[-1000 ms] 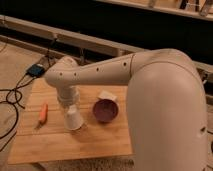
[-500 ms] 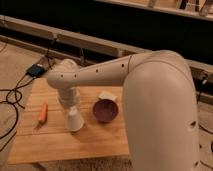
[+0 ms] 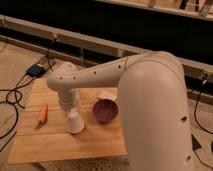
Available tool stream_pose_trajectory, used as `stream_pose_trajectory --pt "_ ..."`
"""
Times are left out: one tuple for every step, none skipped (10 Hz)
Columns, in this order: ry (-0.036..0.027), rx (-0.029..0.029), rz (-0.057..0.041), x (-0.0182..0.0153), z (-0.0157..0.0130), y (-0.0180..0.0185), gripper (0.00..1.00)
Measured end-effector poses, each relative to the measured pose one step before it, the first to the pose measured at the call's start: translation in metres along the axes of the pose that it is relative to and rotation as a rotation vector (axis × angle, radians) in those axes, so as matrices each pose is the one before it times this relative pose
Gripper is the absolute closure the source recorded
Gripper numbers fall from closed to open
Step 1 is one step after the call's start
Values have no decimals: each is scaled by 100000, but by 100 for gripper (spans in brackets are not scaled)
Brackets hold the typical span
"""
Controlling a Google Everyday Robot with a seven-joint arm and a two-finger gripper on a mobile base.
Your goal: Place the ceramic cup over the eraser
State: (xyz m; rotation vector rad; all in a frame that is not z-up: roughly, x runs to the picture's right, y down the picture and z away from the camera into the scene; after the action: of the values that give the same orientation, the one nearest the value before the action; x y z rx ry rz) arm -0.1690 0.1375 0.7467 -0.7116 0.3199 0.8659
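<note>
Flanking ceramic cup [image 3: 75, 121] (gripper [image 3: 70, 103] above): carrot stick [image 3: 43, 112], maroon bowl [image 3: 105, 110].

lab/test area | wood table [image 3: 60, 142] | floor cables [image 3: 12, 97] | jaws [image 3: 70, 106] above table

Everything sits on the wooden table [image 3: 55, 145], so take the ceramic cup [image 3: 75, 121] near its middle as the anchor. The gripper [image 3: 69, 106] hangs directly above and behind the cup, the bowl [image 3: 105, 110] is just to its right with a small angular object [image 3: 107, 94] behind that. The carrot-like stick [image 3: 43, 112] lies well off to the cup's left.
</note>
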Motion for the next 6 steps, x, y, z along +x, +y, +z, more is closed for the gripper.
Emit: stream_pose_trajectory --pt "561 138 -261 -13 179 82 20" --pt "589 172 -130 -22 183 32 20" --pt "322 26 -75 -21 95 53 20" --pt "310 123 36 -115 102 1 20" --pt "316 138 115 -54 80 -35 20" --pt "198 130 150 -50 60 -12 20"
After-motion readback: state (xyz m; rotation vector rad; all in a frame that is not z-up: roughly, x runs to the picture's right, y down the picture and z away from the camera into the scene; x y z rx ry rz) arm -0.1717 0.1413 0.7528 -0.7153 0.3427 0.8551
